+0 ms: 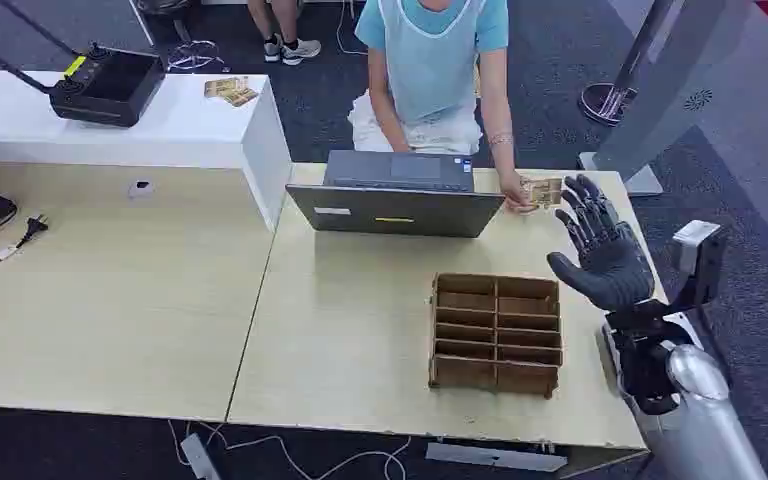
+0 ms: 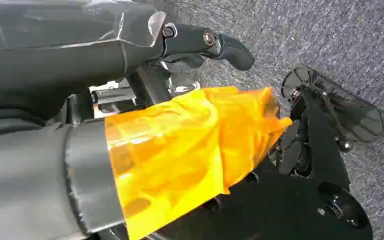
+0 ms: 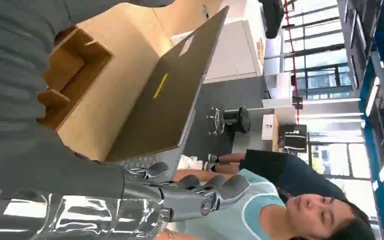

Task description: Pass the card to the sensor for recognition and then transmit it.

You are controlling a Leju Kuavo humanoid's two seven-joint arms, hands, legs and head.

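A person's hand (image 1: 513, 187) holds a small tan card (image 1: 544, 190) over the table's far right, just beside the open grey laptop (image 1: 395, 196). My right hand (image 1: 600, 250) is raised at the table's right edge, palm turned inward and fingers spread, holding nothing. Its fingertips (image 1: 582, 190) are a short gap from the card. In the right wrist view its fingers (image 3: 200, 192) stretch out towards the laptop's lid (image 3: 165, 95) and the person. My left hand (image 2: 207, 42) hangs beside my body above the dark carpet, with its fingers extended and nothing in them.
A wooden compartment organizer (image 1: 497, 332) stands on the light table (image 1: 350, 330) in front of my right hand. The person sits behind the laptop. A white counter (image 1: 190, 125) with a black device (image 1: 105, 85) is at the far left. Cables lie on the left table.
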